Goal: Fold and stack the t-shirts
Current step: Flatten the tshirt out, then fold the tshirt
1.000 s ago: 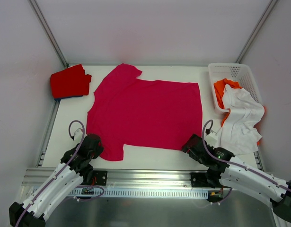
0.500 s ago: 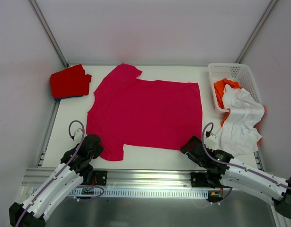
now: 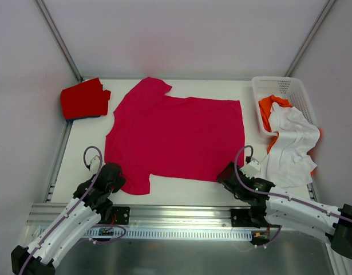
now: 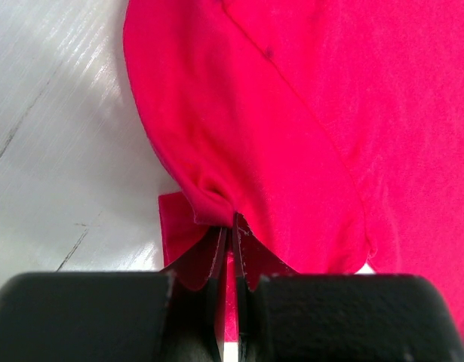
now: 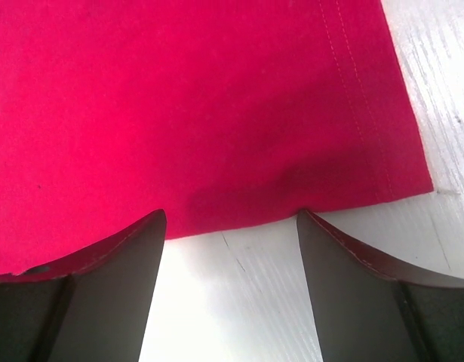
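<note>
A large crimson-pink t-shirt lies spread flat on the white table. My left gripper is shut on its near-left sleeve; the left wrist view shows the cloth pinched and bunched between my closed fingertips. My right gripper is open at the shirt's near-right hem corner; in the right wrist view the hem lies just at the tips of my spread gripper, with bare table between them. A folded red t-shirt lies at the far left with blue cloth under it.
A white lattice basket stands at the far right, holding an orange t-shirt and a white t-shirt that spills over its near side onto the table. A metal rail runs along the near edge.
My right gripper has moved a little left and forward to the shirt's near-right corner. The left gripper and the shirt have not moved.
</note>
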`<state>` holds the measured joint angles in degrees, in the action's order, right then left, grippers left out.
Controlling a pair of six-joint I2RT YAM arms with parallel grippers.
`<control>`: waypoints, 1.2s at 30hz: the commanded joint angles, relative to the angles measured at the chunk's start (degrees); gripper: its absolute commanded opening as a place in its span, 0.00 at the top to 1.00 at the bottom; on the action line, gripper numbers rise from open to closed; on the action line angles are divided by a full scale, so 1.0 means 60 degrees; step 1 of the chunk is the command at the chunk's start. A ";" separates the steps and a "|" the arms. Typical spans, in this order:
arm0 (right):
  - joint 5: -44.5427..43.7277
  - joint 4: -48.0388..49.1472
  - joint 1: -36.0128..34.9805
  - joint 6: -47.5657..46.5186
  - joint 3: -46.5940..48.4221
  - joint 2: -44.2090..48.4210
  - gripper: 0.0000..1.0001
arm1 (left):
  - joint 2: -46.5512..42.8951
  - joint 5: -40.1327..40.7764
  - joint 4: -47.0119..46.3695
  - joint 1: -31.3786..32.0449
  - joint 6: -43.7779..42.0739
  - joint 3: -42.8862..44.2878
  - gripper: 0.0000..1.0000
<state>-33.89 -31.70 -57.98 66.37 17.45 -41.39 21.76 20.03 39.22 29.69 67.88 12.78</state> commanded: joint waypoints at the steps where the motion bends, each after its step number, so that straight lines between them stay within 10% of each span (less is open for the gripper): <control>1: -0.0079 -0.0210 -0.0020 -0.0075 -0.0096 -0.0397 0.26 | -0.0008 -0.0057 -0.0136 0.0105 -0.0180 -0.0093 1.00; 10: -0.0108 -0.0019 0.0024 -0.0104 -0.0082 -0.0793 0.48 | 0.0006 -0.0072 -0.0150 0.0105 -0.0195 -0.0093 1.00; 14: -0.0123 0.0083 0.0009 -0.0192 -0.0184 -0.0661 1.00 | 0.0050 -0.0043 -0.0150 0.0105 -0.0195 -0.0093 1.00; 36: -0.0474 -0.0560 0.0009 -0.0295 0.0254 -0.0588 0.99 | 0.0007 0.0104 -0.0238 0.0105 -0.0589 0.0360 1.00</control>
<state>-34.72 -30.35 -57.95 65.08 16.82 -45.36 22.39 20.03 38.35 29.69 66.50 12.71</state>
